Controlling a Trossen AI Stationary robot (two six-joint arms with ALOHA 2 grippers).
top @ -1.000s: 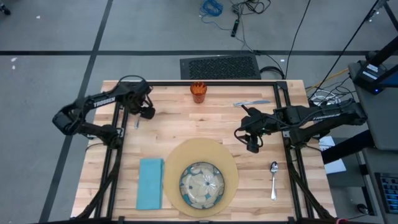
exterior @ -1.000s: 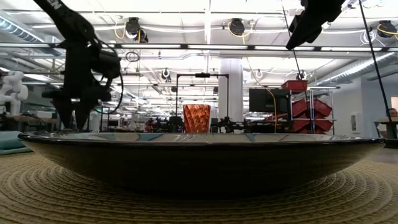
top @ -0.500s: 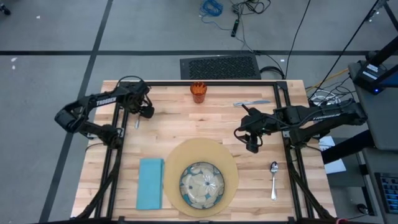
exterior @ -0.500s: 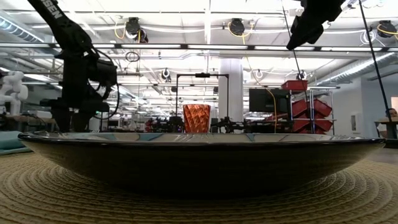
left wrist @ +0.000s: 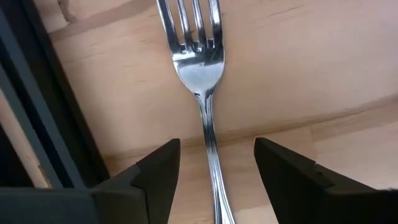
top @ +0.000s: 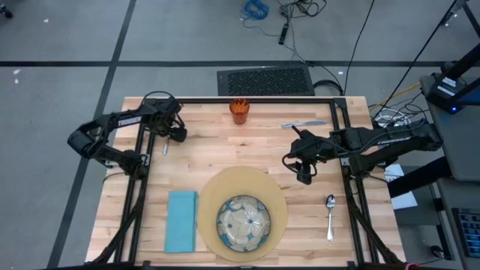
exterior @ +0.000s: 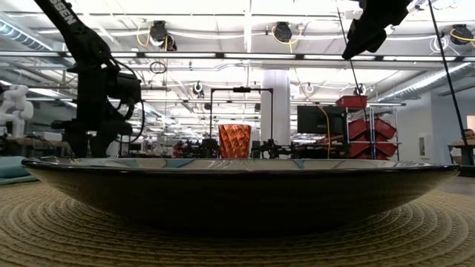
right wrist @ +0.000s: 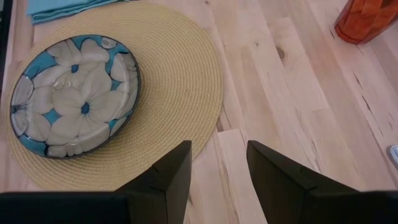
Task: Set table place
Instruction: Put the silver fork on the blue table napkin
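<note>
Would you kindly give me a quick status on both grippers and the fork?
Left gripper open, low, straddling fork handle at table's far-left edge. Fork flat, not gripped. Right gripper open, empty, above bare wood beside mat. Nothing in the way.

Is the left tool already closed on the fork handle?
No. The left tool is open, with the fork handle lying on the table between its two untouching fingers.

Left gripper [left wrist: 211, 168] low, fingers [left wrist: 163, 167] apart; right gripper [right wrist: 217, 168] raised, parted.
</note>
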